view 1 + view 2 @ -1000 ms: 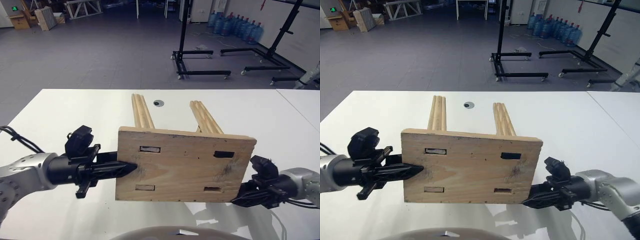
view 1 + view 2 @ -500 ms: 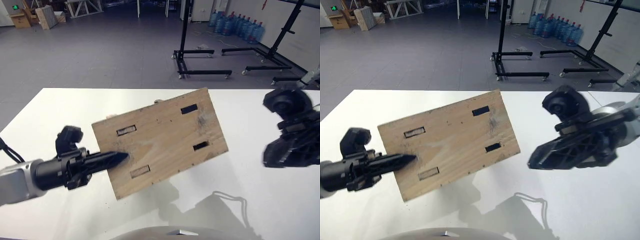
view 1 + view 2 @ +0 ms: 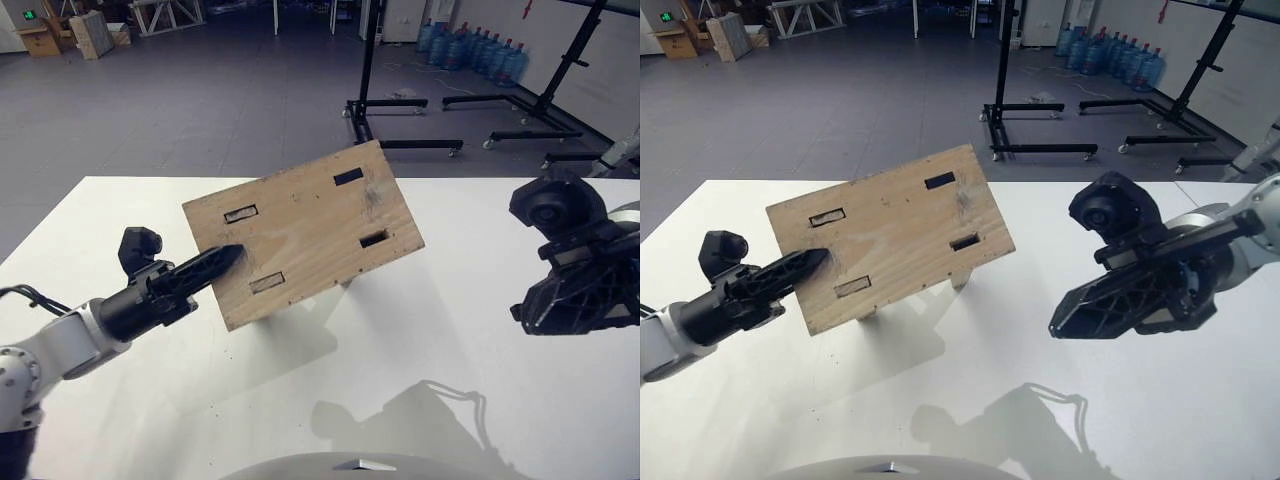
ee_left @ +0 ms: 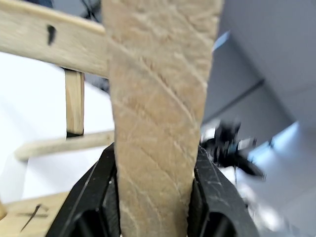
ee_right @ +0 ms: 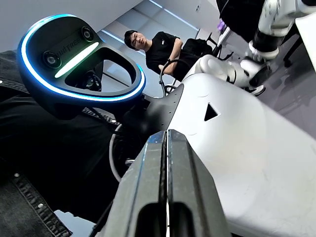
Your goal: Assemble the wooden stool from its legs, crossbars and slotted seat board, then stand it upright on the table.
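Wooden seat board (image 3: 303,232) tilted, its edge pinched between left fingers (image 4: 94,197), right fingers (image 5: 148,197) seemingly pressed together

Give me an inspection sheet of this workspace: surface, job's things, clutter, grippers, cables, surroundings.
Surface: white table, carrying the stool.
Job's things: the stool looks assembled. Its slotted seat board is tilted, with four slots showing. The legs under it appear to reach the table.
Clutter: nothing seen.
Grippers: the left gripper is shut on the seat board's edge. The right gripper is shut, holds nothing, and is raised apart from the stool.
Cables: a black cable runs beside the left arm.
Surroundings: grey floor, black wheeled racks and blue water bottles behind the table.
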